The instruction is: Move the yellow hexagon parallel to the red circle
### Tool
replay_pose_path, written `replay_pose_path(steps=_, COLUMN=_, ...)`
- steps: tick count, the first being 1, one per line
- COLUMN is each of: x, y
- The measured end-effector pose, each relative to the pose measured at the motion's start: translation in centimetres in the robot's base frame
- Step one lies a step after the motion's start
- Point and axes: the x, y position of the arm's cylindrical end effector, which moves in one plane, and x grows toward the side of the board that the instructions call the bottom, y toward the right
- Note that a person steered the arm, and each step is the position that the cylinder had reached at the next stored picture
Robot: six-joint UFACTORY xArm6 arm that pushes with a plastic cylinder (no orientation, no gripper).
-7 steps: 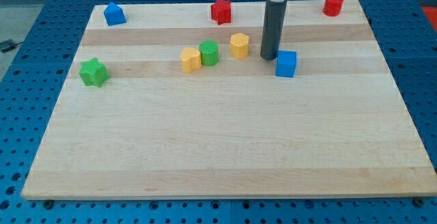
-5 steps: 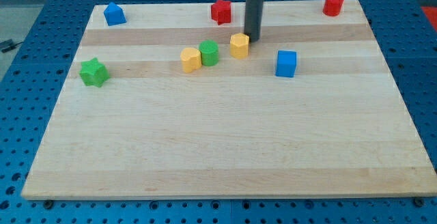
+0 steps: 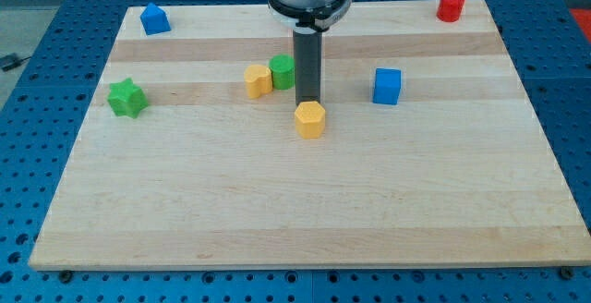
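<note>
Tip: you have my tip [image 3: 307,101] set on the board just behind the yellow hexagon [image 3: 310,118], on its far side, touching it or all but touching; the rod hides the exact meeting line. It is a bare rod that grips nothing, so all it can do is press against a block.

Yellow hexagon: it sits a little left of the board's middle, nearer to you than the other blocks in the centre. It stands free, with open wood to its right and on its near side.

Red circle: the target's partner [image 3: 451,6] is at the far right corner, well apart from the hexagon, to its right and far back.

Key relation: from my tip the hexagon lies straight toward the near edge. A push from where you are now would send it nearer, away from the red circle's row, I judge.

Next move, as a judgement: to carry the hexagon right and far, you would need to bring my tip round to its near-left side first.

Neighbours: the green cylinder [image 3: 283,71] and a second yellow block [image 3: 258,80] sit just left of the rod; the blue cube [image 3: 388,86] lies to the right, roughly between the hexagon and the red circle, and could get in the way.
</note>
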Motion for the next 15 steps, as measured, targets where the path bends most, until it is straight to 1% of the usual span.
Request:
replay_pose_path(steps=1, x=0.3, y=-3.0)
replay_pose_path(steps=2, x=3.0, y=-4.7)
replay_pose_path(steps=3, x=5.4, y=-2.2)
replay_pose_path(steps=4, x=5.4, y=4.8)
replay_pose_path(steps=5, x=5.2, y=6.5)
replay_pose_path(steps=6, x=5.2, y=1.2)
replay_pose_path(steps=7, x=3.4, y=-2.8)
replay_pose_path(steps=8, x=0.6, y=-1.3)
replay_pose_path(steps=9, x=0.7, y=4.3)
replay_pose_path(steps=10, x=3.4, y=10.7)
replay_pose_path(steps=11, x=4.2, y=12.9)
replay_pose_path(steps=12, x=4.6, y=11.6)
replay_pose_path(steps=13, x=7.1, y=7.9)
replay_pose_path(steps=14, x=10.5, y=7.3)
replay_pose_path(steps=15, x=10.6, y=10.1)
